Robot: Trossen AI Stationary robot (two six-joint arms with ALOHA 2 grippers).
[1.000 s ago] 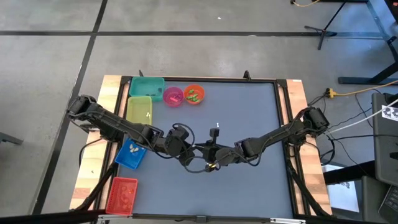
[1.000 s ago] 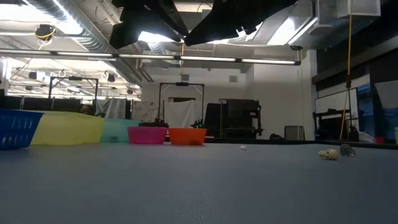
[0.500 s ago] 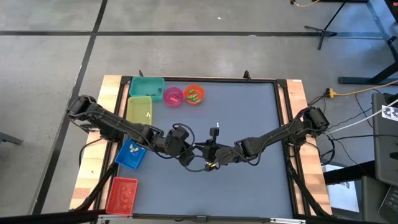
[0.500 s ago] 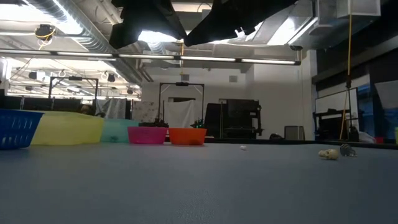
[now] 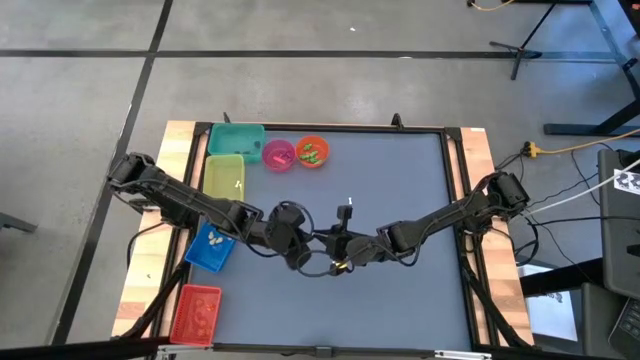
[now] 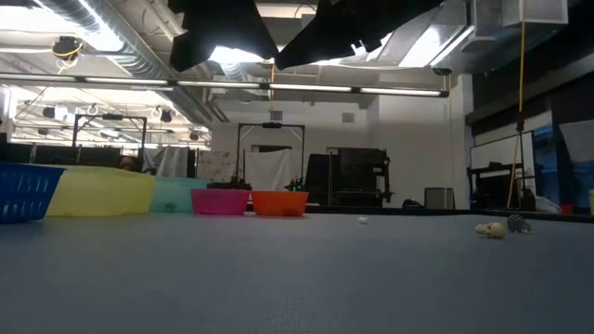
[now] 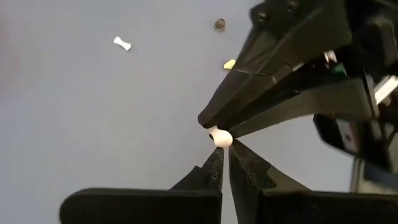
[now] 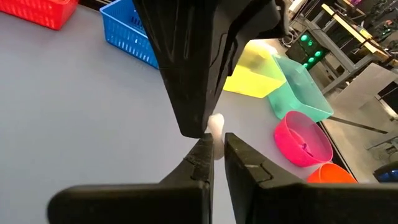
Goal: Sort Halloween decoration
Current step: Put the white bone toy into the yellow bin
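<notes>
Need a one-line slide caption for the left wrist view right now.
Left gripper and right gripper meet tip to tip around a tiny white trinket above the grey table.

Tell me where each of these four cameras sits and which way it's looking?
High view: above the table, looking straight down; both arms meet mid-table, left gripper, right gripper.
Low view: at tabletop height, looking level across to the pink bowl and the room; arms are dark shapes overhead.
Left wrist view: on the left arm, looking past its fingers at a white trinket.
Right wrist view: on the right arm, looking past its fingers toward the bins.
Shared: both wrist views show that trinket between the two grippers.
</notes>
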